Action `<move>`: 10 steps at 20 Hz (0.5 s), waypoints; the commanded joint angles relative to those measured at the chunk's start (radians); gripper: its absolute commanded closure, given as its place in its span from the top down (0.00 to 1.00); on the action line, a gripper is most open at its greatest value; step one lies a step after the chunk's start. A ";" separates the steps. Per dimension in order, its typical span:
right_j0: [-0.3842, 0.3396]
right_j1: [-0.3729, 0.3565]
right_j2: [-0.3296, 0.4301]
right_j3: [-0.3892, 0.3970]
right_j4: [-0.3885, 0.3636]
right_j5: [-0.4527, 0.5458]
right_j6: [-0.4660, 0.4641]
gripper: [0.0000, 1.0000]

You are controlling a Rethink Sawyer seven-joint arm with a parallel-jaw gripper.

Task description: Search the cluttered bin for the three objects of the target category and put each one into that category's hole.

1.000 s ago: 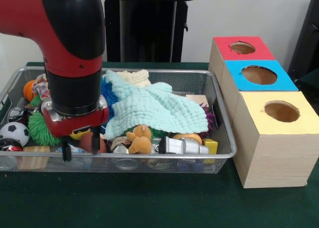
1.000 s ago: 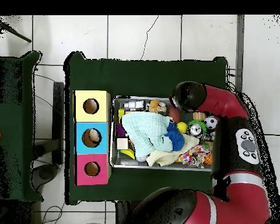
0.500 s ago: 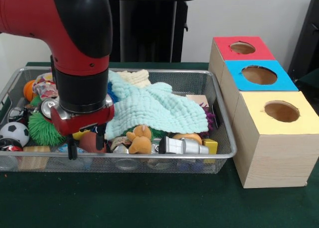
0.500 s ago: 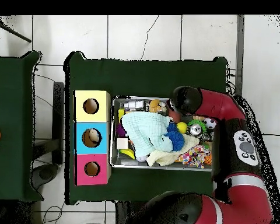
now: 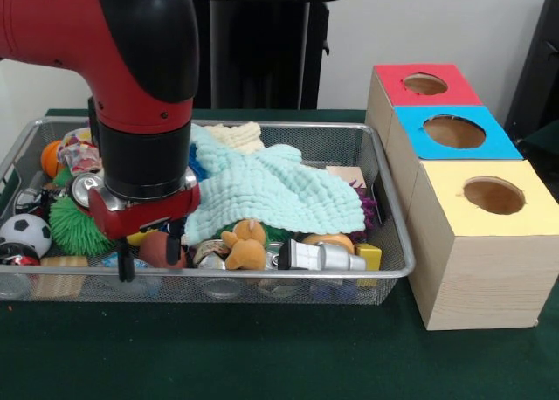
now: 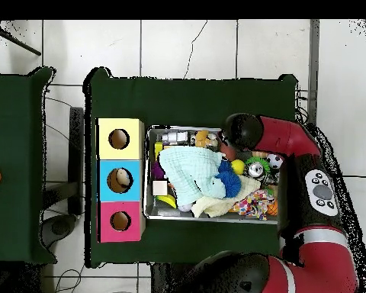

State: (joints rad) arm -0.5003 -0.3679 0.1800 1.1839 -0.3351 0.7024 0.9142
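My gripper (image 5: 148, 253) is over the wire bin's front rim, at its left, open. Its two dark fingers (image 5: 123, 265) are in front of a reddish-brown rounded object (image 5: 155, 247) lying among the clutter. A mint cloth (image 5: 271, 190) covers the bin's middle. Around it lie a soccer ball (image 5: 24, 232), a green spiky ball (image 5: 74, 225), a tan plush toy (image 5: 244, 243), a silver cylinder (image 5: 319, 257) and a yellow block (image 5: 369, 255). In the overhead view the arm's wrist (image 6: 243, 131) hides the gripper. Three boxes with holes stand beside the bin: yellow (image 5: 489, 234), blue (image 5: 454, 112), red (image 5: 425, 68).
An orange ball (image 5: 51, 157) and a drinks can (image 5: 84, 187) lie behind the arm. A cream cloth (image 5: 236, 136) sits at the bin's far side. From above, the boxes (image 6: 133, 181) line the bin's left side and the arm's elbow (image 6: 316, 191) overhangs the table's right edge.
Over the last second the gripper shifted a little to the right along the bin's front, toward the reddish-brown object. In the last half second it has hardly moved.
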 commanded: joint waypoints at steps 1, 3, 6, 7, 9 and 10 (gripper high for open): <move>-0.035 -0.002 0.066 0.064 -0.080 0.069 -0.152 1.00; -0.047 -0.013 0.056 0.060 -0.087 0.072 -0.154 1.00; -0.068 -0.032 0.046 0.081 -0.096 0.061 -0.143 1.00; -0.073 -0.002 0.029 0.141 -0.135 -0.034 -0.110 1.00; -0.078 -0.015 0.020 0.166 -0.143 -0.048 -0.090 1.00; -0.081 -0.027 0.014 0.181 -0.145 -0.050 -0.081 1.00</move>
State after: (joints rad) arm -0.5314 -0.3817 0.1911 1.2025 -0.3659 0.6824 0.9142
